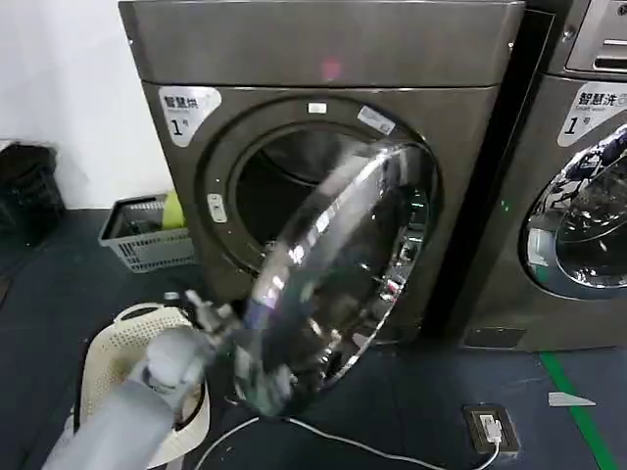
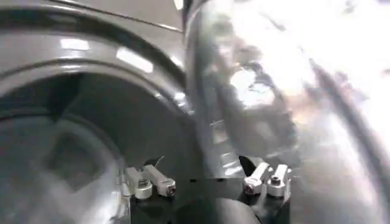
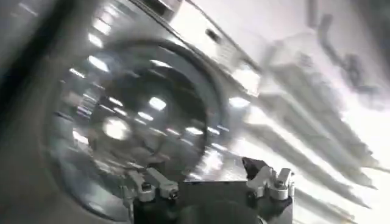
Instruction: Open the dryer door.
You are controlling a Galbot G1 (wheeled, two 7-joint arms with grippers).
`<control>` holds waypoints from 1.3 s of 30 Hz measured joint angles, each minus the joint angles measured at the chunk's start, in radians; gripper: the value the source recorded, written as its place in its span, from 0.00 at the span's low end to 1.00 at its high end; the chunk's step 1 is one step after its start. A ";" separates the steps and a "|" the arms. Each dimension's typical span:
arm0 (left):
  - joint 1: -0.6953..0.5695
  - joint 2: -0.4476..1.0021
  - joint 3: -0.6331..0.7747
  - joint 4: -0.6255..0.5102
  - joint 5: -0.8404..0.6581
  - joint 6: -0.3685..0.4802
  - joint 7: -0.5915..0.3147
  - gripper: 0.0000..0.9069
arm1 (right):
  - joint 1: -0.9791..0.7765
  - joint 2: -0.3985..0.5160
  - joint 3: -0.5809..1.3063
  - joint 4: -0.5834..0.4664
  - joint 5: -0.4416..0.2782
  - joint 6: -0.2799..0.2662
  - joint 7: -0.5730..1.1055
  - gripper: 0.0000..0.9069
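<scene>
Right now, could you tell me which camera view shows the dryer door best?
The head view: the whole round dryer door shows swung partly open, the left pincer at its edge. The left wrist view has only a close, glary stretch of its rim; the right wrist view shows a blurred machine front.

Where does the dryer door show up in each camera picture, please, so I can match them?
Head view: the dryer door swings half open at centre, the left hand at its lower edge.
Left wrist view: the door rises beyond the hand's open fingers.
Right wrist view: I cannot tell which machine this round door belongs to.
Shared landmark: the drum opening.
</scene>
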 joint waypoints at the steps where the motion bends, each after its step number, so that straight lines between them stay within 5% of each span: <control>1: -0.004 -0.008 0.017 -0.002 0.003 0.001 -0.001 1.00 | 0.004 0.000 0.019 -0.015 0.001 -0.005 0.012 1.00; 11: -0.081 -0.130 0.221 0.035 0.082 0.018 -0.034 1.00 | 0.047 0.015 0.178 -0.166 -0.137 -0.089 0.239 1.00; 25: -0.228 -0.369 0.451 0.171 0.140 0.033 -0.082 1.00 | 0.053 0.039 0.278 -0.258 -0.159 -0.028 0.295 1.00; 39: -0.339 -0.581 0.479 0.415 0.206 0.033 -0.140 1.00 | 0.042 0.066 0.302 -0.286 -0.156 0.012 0.394 1.00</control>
